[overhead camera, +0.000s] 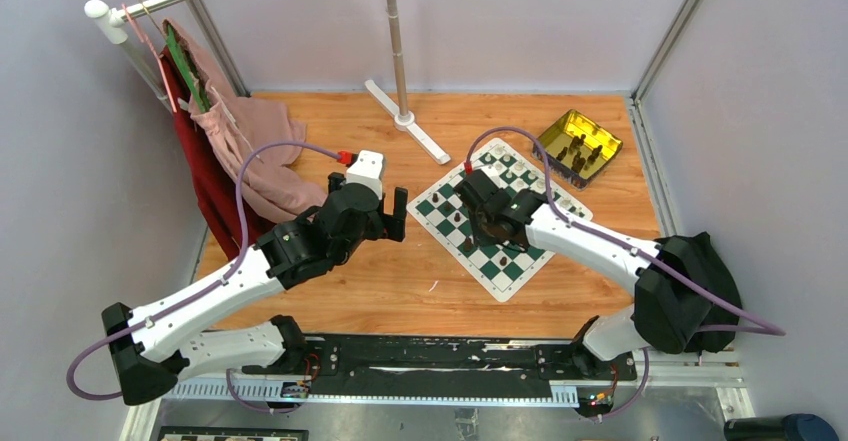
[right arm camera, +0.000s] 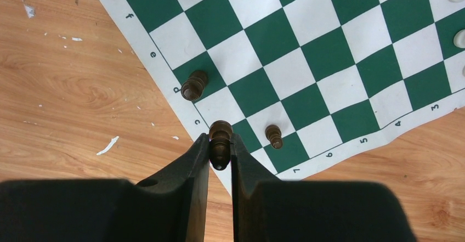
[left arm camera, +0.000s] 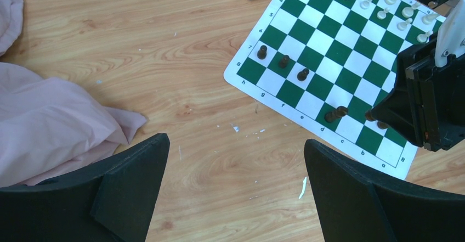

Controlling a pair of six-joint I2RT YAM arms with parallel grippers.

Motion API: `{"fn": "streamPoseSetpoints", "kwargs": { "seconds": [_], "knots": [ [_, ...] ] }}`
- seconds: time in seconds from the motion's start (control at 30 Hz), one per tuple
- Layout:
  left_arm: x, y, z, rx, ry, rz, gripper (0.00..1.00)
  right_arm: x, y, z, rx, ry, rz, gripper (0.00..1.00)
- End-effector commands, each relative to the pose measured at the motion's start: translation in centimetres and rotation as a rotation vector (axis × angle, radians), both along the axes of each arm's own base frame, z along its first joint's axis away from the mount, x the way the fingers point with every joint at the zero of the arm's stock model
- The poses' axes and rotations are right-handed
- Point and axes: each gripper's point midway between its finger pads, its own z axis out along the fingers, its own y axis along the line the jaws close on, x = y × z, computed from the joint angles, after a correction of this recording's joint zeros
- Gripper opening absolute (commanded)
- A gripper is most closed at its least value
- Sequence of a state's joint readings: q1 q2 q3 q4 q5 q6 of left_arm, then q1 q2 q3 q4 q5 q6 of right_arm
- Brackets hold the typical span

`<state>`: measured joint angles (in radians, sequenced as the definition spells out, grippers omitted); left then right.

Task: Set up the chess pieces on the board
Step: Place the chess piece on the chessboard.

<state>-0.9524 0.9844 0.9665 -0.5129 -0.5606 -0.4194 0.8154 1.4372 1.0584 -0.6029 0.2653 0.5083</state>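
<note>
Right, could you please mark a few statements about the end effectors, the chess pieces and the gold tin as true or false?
1. The right end effector is shut on a dark brown chess piece. True.
2. The left end effector holds a white piece. False: it is open and empty, above the bare table.
3. The gold tin lies on the board. False: it lies on the table beside the board.
4. Several dark pieces are inside the tin. True.
5. The white pieces stand on the side of the board nearest the tin. True.
</note>
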Motion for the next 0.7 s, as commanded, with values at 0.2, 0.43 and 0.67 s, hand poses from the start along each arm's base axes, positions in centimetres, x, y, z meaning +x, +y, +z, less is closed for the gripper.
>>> {"fn": "streamPoseSetpoints", "kwargs": {
  "seconds": [0.2, 0.43, 0.67],
  "knots": [
    [-0.3, 0.1, -0.5, 0.001, 0.007, 0.000, 1.00, -1.8, -0.9, -2.4, -0.047, 0.049, -0.010, 0.00],
    [-0.2, -0.2, -0.9, -0.003, 0.016, 0.000, 1.00, -2.2, -0.9, -3.3, -0.056, 0.065, 0.002, 0.00],
    [0.0, -0.3, -0.9, 0.002, 0.016, 0.003, 1.00, -2.2, -0.5, -4.3, -0.058, 0.080, 0.020, 0.00]
  ]
}}
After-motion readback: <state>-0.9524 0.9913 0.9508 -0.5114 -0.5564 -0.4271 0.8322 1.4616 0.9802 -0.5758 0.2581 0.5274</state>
